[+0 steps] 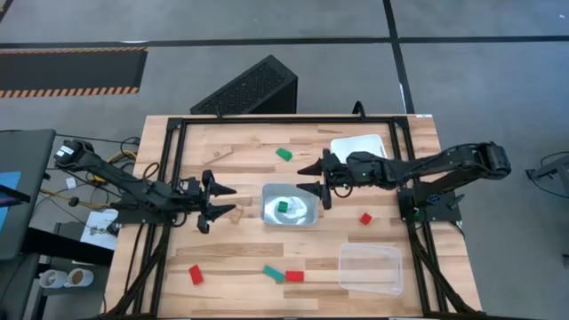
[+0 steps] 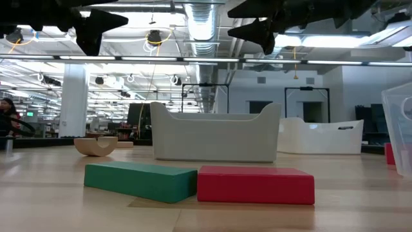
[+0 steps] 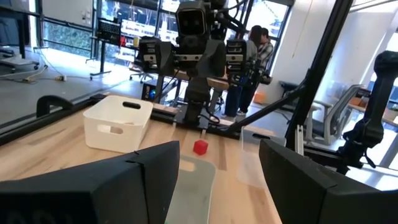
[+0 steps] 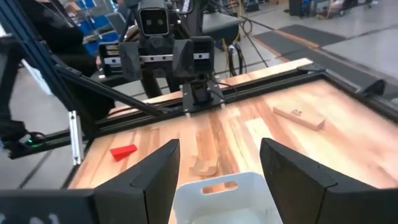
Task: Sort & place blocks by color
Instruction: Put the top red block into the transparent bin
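The left pincer hovers open beside light wood blocks. A green block lies inside the silvery tray at the tabletop centre. The right pincer, also open and empty, hangs just above that tray's far edge.

Silvery tray between both tools

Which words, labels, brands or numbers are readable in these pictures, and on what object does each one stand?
None can be read.
The plain wood block carries a small dark mark, too small to read.
The papers beside the table show print, too small to read.
The blocks and trays bear no visible text.
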